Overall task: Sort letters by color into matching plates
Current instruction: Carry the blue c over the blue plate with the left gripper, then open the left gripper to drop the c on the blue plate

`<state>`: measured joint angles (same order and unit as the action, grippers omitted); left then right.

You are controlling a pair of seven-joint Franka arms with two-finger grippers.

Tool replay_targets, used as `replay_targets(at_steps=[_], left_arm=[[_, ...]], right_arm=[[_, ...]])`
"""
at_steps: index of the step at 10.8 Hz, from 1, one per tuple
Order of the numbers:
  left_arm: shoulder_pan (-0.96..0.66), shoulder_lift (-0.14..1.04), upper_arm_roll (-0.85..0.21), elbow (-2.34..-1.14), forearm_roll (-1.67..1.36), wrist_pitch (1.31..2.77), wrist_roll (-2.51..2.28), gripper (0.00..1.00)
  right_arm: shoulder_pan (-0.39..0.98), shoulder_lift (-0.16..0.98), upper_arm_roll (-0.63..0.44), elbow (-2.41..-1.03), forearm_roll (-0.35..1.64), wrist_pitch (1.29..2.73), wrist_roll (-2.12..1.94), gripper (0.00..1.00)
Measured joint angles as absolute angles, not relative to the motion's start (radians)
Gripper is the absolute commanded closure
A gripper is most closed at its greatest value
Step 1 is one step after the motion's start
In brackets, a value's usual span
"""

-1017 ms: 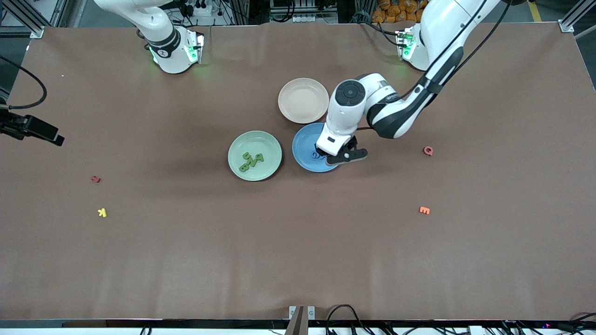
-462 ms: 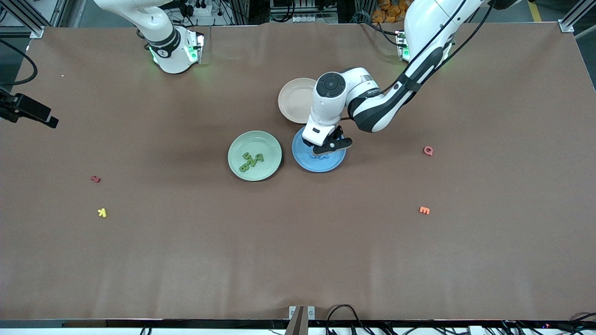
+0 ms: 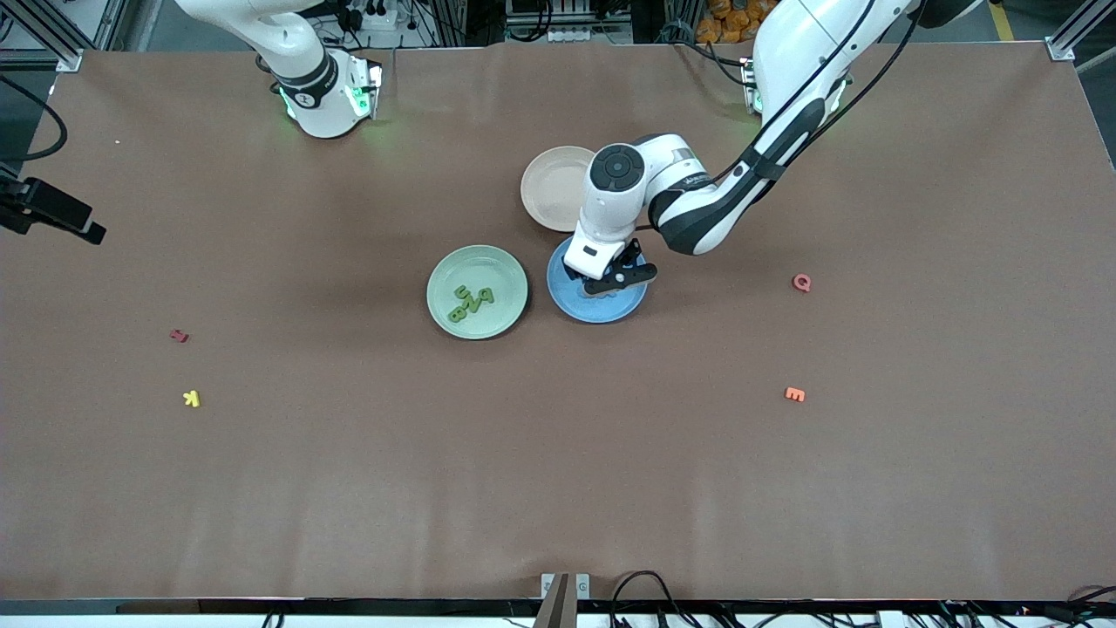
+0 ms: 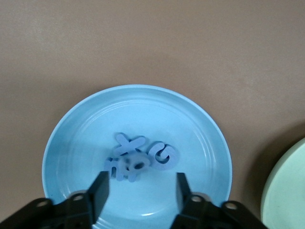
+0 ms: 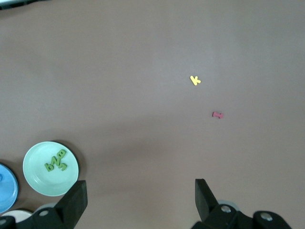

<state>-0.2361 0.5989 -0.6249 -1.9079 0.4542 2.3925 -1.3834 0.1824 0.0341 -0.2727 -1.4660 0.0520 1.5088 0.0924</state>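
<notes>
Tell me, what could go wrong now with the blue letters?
1. The left gripper hangs low over the round blue plate with jaws apart; lifting carelessly might flick the small blue foam letters piled there.
2. The round pale green plate sits close beside it, so a bumped letter could land there.

Quick count: three plates, one green [image 3: 514, 272], one blue [image 3: 563, 299], one beige-pink [image 3: 545, 187]. Letters: four green ones [image 3: 469, 302], about four blue ones [image 4: 138, 158], plus two reddish [image 3: 801, 283], one orange [image 3: 794, 394], one yellow [image 3: 192, 399].
</notes>
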Motion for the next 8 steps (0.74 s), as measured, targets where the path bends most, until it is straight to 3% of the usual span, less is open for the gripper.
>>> replay_targets(at_steps=[8], left_arm=[[-0.223,0.604,-0.585,-1.791,0.46,2.363,-1.298,0.0]], right_arm=[[0.186,0.038,-0.272,-1.484,0.052,1.559,0.092,0.0]])
